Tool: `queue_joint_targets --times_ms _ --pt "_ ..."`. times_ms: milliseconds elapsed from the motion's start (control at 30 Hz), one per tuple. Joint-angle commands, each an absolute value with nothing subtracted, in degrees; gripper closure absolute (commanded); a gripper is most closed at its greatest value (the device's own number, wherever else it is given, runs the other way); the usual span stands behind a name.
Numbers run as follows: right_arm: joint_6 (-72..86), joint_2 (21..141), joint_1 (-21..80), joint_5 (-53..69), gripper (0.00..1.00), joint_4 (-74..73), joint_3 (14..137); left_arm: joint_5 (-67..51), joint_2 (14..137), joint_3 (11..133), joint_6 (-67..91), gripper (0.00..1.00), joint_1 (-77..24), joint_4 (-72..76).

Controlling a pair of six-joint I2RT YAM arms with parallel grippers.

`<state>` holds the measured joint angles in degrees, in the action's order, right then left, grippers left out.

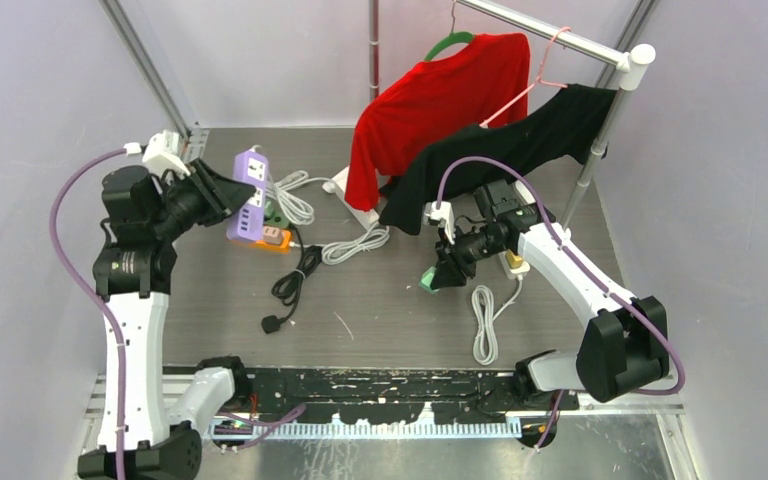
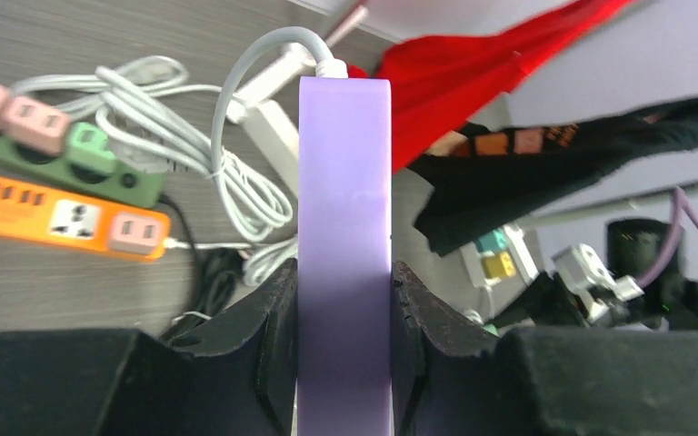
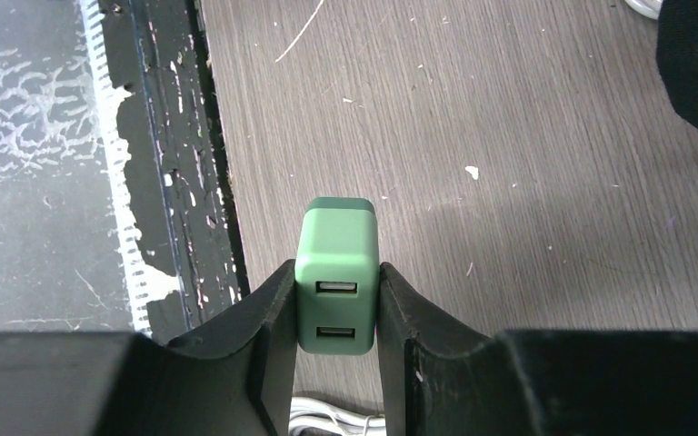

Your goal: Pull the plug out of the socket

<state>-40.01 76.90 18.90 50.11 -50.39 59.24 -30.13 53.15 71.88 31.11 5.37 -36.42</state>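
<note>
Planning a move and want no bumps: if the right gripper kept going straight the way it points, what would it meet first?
Probably the table: the right gripper, shut on the green charger, tilts down toward it with nothing between. The black base plate lies off to one side. Depth is unclear.

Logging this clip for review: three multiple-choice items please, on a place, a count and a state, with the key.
1. Where is the green USB charger?
A) in the right gripper
B) plugged into the orange strip
C) flat on the table
2. How many USB ports show on it?
A) one
B) two
C) four
3. The left gripper is:
A) open
B) shut on the purple power strip
C) shut on a black cable
Key: 1 A, it sits pinched between the jaws; 2 B, two slots, one above the other; 3 B, the jaws clamp the strip's sides.
</note>
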Motion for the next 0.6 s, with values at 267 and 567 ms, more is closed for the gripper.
queue_joint_targets --times_ms 267,567 --pt "-41.98 77.7 21.53 51.05 0.99 -52.81 61.41 3.29 42.39 67.13 22.11 1.0 7.54 -42.61" --pt "-43.27 78.24 24.37 47.84 0.99 -54.48 62.23 0.82 45.29 50.32 25.09 1.0 11.32 -33.02"
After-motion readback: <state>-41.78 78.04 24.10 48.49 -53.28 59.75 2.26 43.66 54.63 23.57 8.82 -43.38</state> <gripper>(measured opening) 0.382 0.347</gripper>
